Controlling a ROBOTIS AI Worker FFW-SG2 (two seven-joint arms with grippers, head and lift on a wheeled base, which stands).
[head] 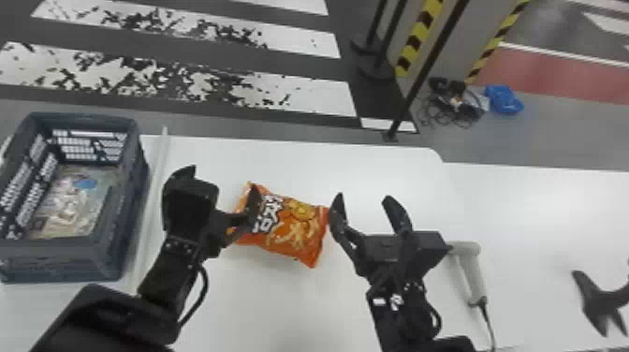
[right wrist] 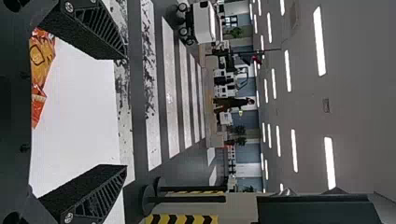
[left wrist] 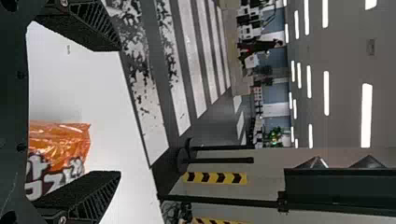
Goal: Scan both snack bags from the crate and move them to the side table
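Two open grippers flank the orange snack bag (head: 292, 234) on my white table (head: 281, 299). My left gripper (head: 221, 187) has its fingers spread, one of them over the bag's left end; my right gripper (head: 363, 199) stands open too, one fingertip just beside the right end, and I can't tell if it touches. I've got the bag lying flat, its long axis running left to right, the left end slightly farther from me and the right end slightly nearer. Big white lettering sits toward its left, with pictures of yellow and pale snack pieces toward the right. My left finger hides part of that lettering.

At far left is the dark crate (head: 61, 262); I can't make out its blurry contents. The pale scanner (head: 471, 271) lies right of my right gripper, partly covered by it. The black stand (head: 596, 299) is cut off at the right edge.
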